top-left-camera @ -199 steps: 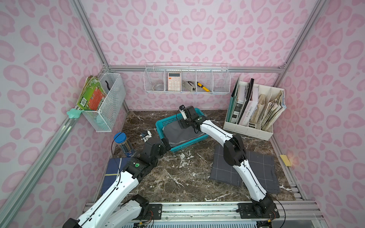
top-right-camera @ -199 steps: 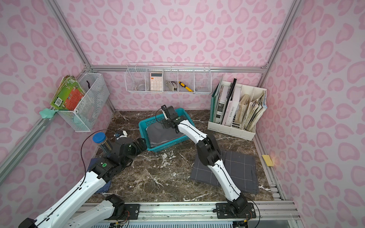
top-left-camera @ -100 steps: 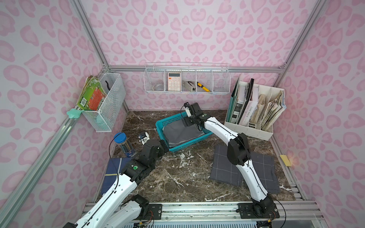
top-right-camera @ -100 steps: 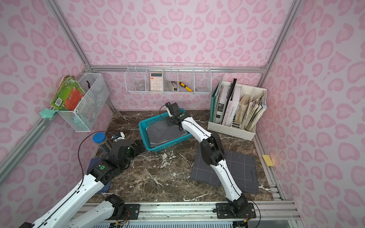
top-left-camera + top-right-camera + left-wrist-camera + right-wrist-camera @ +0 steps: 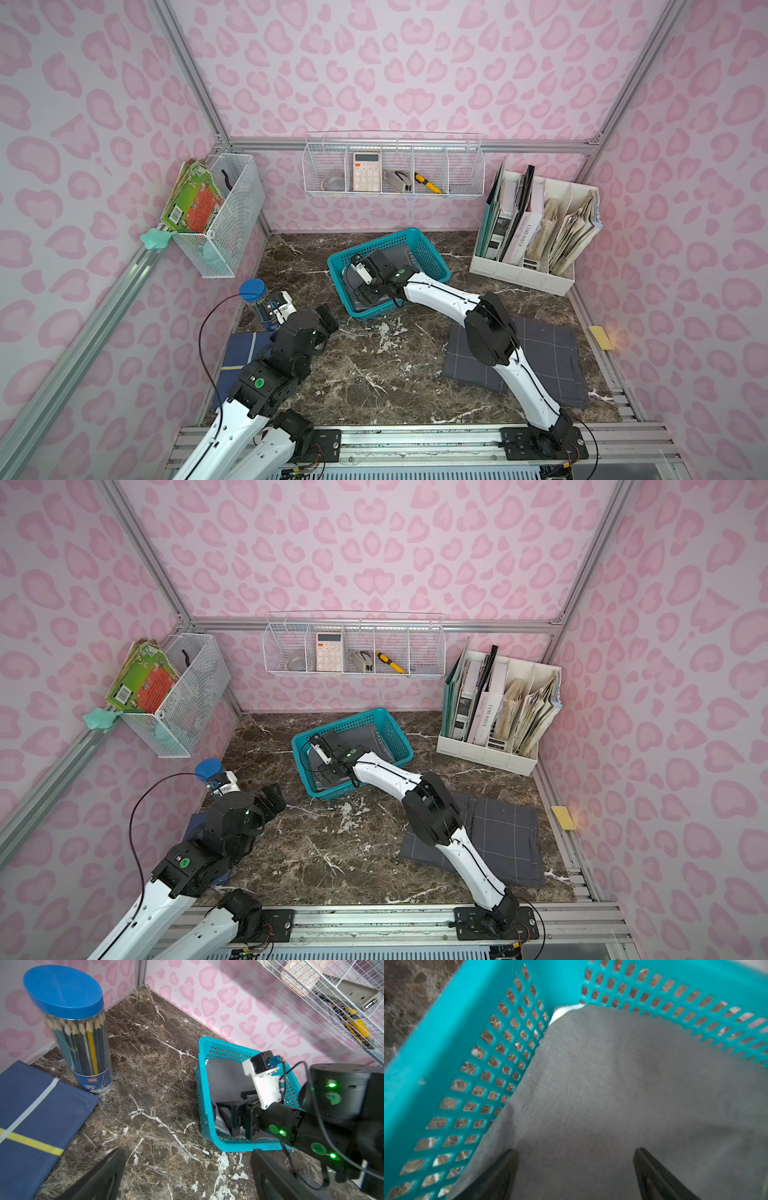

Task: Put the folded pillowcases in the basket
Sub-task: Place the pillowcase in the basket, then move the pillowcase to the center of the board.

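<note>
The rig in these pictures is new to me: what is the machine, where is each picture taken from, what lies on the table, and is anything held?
Two robot arms with two-finger grippers work over a marble table. Two pictures look down from overhead; two come from cameras on the wrists. The folded pillowcase lies inside the teal basket, the right gripper open over it. The left gripper is open too. A pencil tub, blue cloth, checked cloth and file organiser sit nearby. Nothing is held.

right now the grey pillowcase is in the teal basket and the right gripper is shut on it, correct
No. The pillowcase does lie in the basket, but the right gripper is open, not shut on it: the right wrist view shows its jaws spread apart over the cloth.
</note>
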